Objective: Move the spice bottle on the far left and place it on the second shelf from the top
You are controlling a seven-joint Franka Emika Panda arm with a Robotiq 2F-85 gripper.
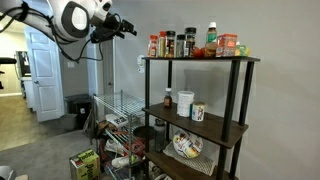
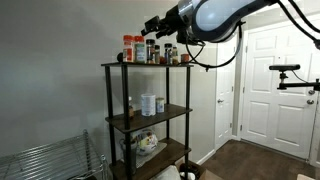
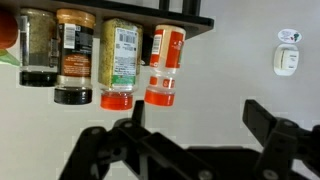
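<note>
The spice bottle (image 1: pixel 153 46) is reddish-orange with a light label. It stands at the left end of the row of jars on the top shelf of the black-framed unit. The wrist view is upside down, so the bottle (image 3: pixel 164 62) hangs from the shelf edge, cap down, beside a green-labelled jar (image 3: pixel 120 60). My gripper (image 3: pixel 200 120) is open and empty, short of the bottle and a little to one side of it. In both exterior views the gripper (image 1: pixel 128 28) (image 2: pixel 152 24) hovers in the air at top-shelf height. The second shelf (image 1: pixel 215 128) (image 2: pixel 165 113) is a dark-brown board below.
Dark brown jars (image 3: pixel 75 55) and more bottles (image 1: pixel 212 40) fill the top shelf. A white cup (image 1: pixel 198 112) and a small bottle (image 1: pixel 168 100) stand on the second shelf. A silver wire rack (image 1: pixel 115 120) stands beside the unit. A white door (image 2: pixel 265 85) is behind. A wall switch (image 3: pixel 288 60) shows.
</note>
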